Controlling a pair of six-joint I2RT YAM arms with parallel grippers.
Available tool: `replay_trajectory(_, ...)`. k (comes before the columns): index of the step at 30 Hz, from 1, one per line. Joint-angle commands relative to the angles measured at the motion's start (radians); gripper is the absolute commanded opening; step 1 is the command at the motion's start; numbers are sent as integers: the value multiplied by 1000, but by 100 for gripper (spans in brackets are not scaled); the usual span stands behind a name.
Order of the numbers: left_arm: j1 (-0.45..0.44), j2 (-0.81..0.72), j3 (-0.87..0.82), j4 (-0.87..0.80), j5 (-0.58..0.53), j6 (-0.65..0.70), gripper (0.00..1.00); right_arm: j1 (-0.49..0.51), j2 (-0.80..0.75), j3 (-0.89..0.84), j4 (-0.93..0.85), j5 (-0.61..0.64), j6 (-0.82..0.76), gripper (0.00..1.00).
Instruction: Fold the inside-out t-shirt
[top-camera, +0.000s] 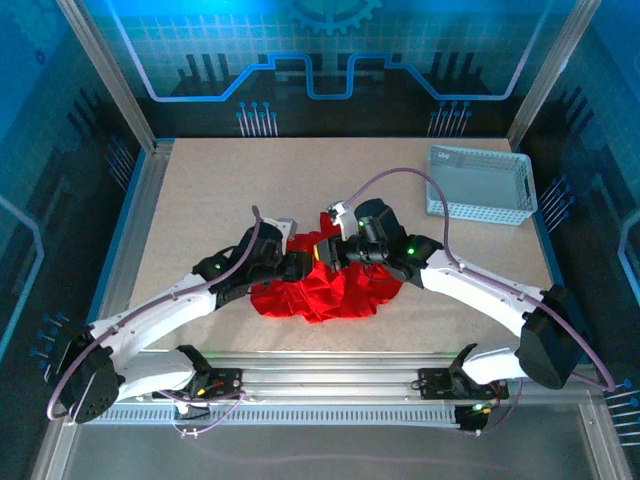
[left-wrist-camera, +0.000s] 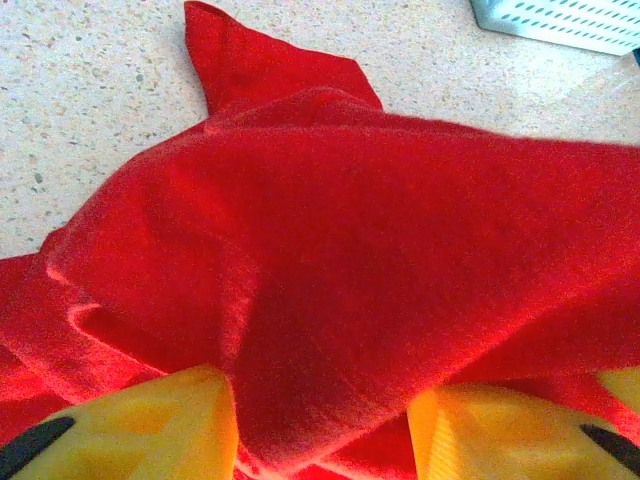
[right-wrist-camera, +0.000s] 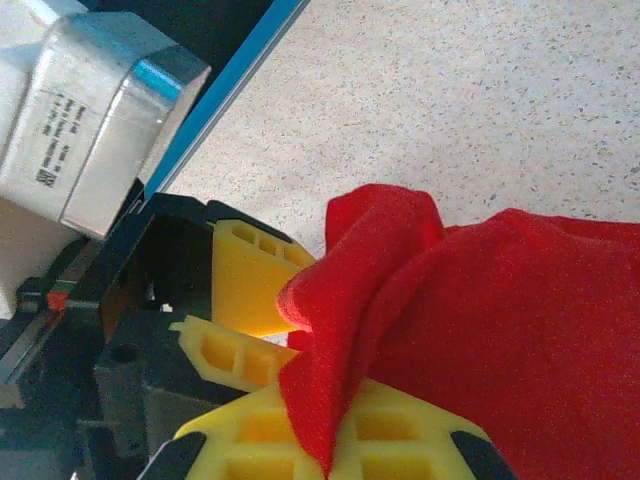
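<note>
Yellow fingers of the left gripper (left-wrist-camera: 320, 445) stand partly apart in the left wrist view. A soft fold of the bright red t-shirt (left-wrist-camera: 350, 250) droops into the gap between them and lies over their inner edges. Whether the fingers press on the cloth cannot be told.

The right gripper (right-wrist-camera: 320, 450) has its yellow fingers closed together, with a hanging edge of the red cloth pinched between them. Just beyond it, in the right wrist view, the left gripper's yellow fingers and black body sit close against the same bunch of cloth.

From above, the two grippers meet almost nose to nose over the far edge of the t-shirt, which lies in a crumpled heap on the speckled beige table (top-camera: 220, 190). The heap sits near the middle of the table. The left arm (top-camera: 150, 320) and the right arm (top-camera: 480, 290), both white, reach in towards it from the near corners.

A light blue mesh basket (top-camera: 478, 185) stands at the far right of the table, well apart from the shirt.
</note>
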Motion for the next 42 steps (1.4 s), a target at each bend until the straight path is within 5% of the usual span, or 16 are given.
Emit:
replay_trajectory(1, -6, 14, 42, 23, -23, 34, 52, 9, -23, 11, 2, 16, -15, 0)
replay_trajectory(5, -6, 34, 49, 31, -15, 33, 50, 9, -19, 10, 8, 9, -13, 0)
replay_trajectory(17, -6, 53, 65, 37, -20, 22, 1, 15, -22, 2, -16, 56, -20, 0)
replay_trajectory(23, -7, -18, 39, 13, 3, 9, 0, -27, 17, 56, -130, 172, -2, 0)
replay_trajectory(30, -2, -158, -57, 35, 46, -3, 0, -73, 76, 125, -157, 134, -11, 29)
replay_trajectory(42, 29, -173, -74, 71, 117, -9, 0, 28, -71, 120, -321, 289, -312, 41)
